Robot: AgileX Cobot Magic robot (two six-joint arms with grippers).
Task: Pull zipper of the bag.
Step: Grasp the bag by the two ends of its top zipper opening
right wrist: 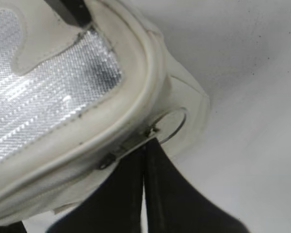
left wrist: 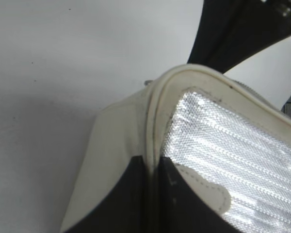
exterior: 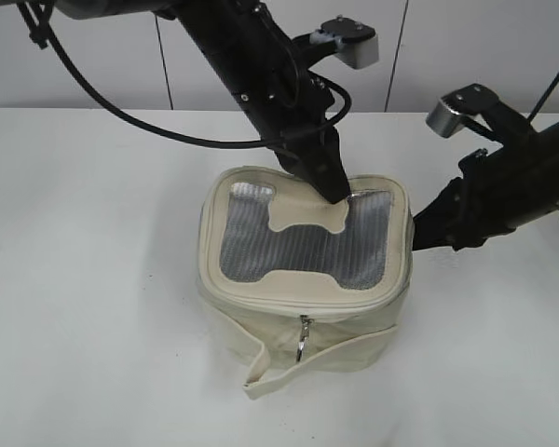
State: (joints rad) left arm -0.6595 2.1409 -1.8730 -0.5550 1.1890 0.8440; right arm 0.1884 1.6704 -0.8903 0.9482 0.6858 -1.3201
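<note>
Nearest me, the bag (exterior: 306,279) sits mid-counter (exterior: 84,307), a silver pull tab (exterior: 304,339) hanging at its front. On its right side, my right end effector (right wrist: 146,145) is closed on the zipper (right wrist: 131,141) pull beside its ring. Farther back, my left end effector (left wrist: 153,167) pinches the bag's rear rim.
</note>
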